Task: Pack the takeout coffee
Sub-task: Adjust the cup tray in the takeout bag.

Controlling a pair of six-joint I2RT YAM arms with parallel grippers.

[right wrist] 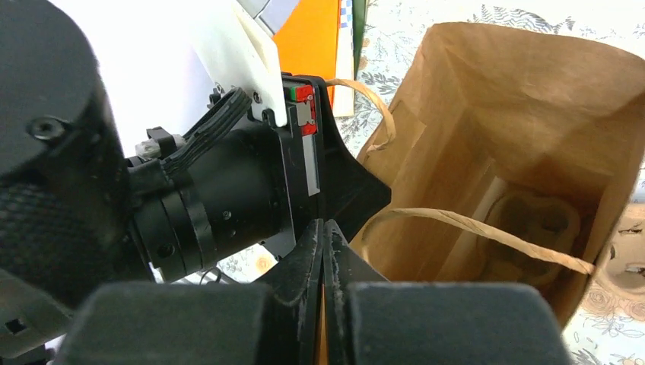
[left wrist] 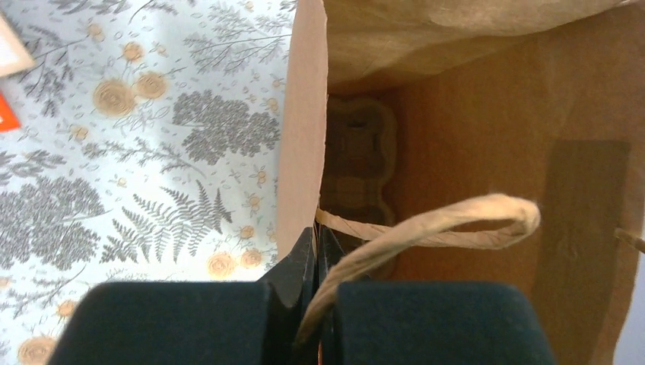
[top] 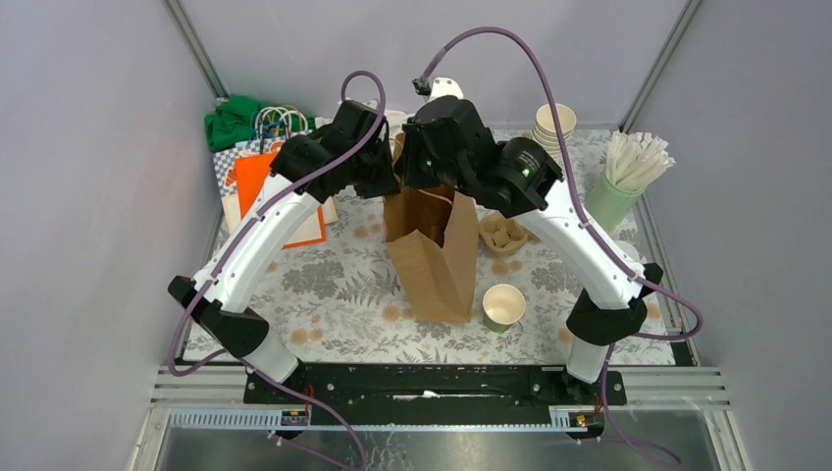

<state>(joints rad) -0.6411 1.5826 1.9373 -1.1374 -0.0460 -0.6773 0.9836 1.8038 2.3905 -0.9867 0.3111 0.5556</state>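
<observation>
Two hands at the mouth of one paper bag [top: 432, 265] on the floral bench [top: 334, 285].
The left hand [left wrist: 316, 239] is pressed together, pinching the bag's side wall at its rim. The right hand [right wrist: 325, 232] is also pressed together just above the bag's mouth, but I cannot tell whether it has caught any paper. Two twisted handles arch over the opening; one loops just ahead of the left hand [left wrist: 456, 220]. One cardboard carrier [left wrist: 357, 152] lies deep in the bag, below both hands. A second carrier [top: 502, 234] sits on the bench just beside the bag, under the right hand. One pale-green cup [top: 503, 306] stands open and without a lid, behind the right hand, by the bag's foot.
</observation>
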